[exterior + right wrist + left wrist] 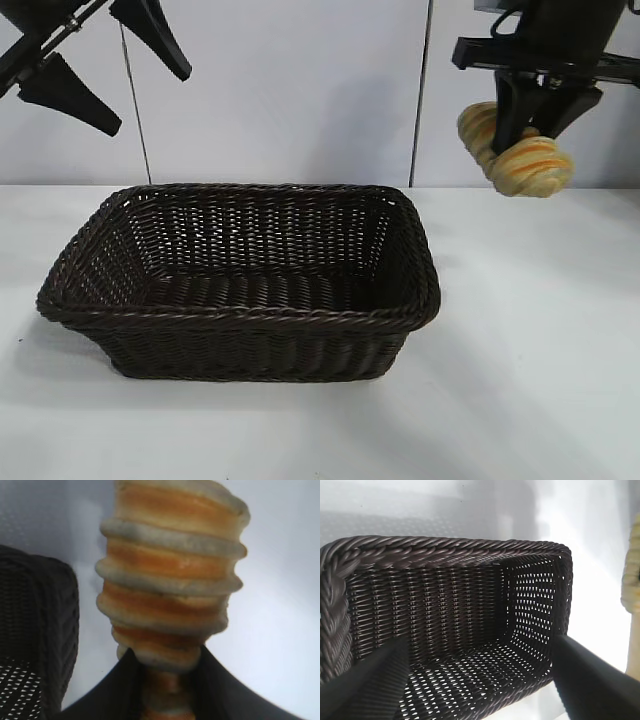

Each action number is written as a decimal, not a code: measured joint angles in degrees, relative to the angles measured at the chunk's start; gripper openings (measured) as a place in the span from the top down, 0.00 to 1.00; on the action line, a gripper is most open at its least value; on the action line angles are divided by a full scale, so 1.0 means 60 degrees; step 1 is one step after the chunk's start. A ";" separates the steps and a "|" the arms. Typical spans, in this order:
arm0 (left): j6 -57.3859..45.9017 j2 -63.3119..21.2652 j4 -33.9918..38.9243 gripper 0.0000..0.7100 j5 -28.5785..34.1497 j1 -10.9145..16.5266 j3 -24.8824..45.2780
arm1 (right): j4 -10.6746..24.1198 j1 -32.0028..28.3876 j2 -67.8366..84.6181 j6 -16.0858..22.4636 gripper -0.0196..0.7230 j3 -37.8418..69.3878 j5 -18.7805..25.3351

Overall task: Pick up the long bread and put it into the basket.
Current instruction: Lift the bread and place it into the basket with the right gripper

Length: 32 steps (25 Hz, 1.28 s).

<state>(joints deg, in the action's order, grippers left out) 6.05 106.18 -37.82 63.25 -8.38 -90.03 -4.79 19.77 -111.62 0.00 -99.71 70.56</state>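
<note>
Basket sitting w/ nothing in it; right gripper clamping long bread aloft beside it; left gripper hanging w/ jaws apart.

A white table bears the basket.

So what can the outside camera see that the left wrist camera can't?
Only the outside view shows the right end effector up in the air, shut on the long bread, right of the basket. Only the left wrist view looks down onto the basket's holey floor between open black fingers. Both show the basket with nothing in it, on the white table.
</note>
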 joint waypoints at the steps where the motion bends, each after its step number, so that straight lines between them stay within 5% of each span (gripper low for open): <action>1: 0.0000 0.0000 0.0000 0.20 0.0000 0.0000 0.0000 | -0.0008 0.0190 0.0000 0.0000 0.69 0.0000 0.0000; 13: 0.0000 0.0000 0.0004 0.20 0.0000 0.0000 0.0000 | -0.0071 0.2353 -0.0356 0.0000 0.69 0.0000 -0.1024; 25: 0.0000 0.0000 0.0050 0.20 0.0033 0.0000 0.0000 | -0.0024 0.2561 -0.1375 0.0000 0.68 0.0000 -0.1877; 32: 0.0000 0.0000 0.0057 0.20 0.0033 0.0000 0.0000 | -0.0024 0.2561 -0.1375 0.0000 0.38 0.0000 -0.1900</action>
<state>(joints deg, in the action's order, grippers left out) 6.05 106.18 -37.47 63.45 -8.38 -90.03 -4.93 35.14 -119.87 0.00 -99.71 59.16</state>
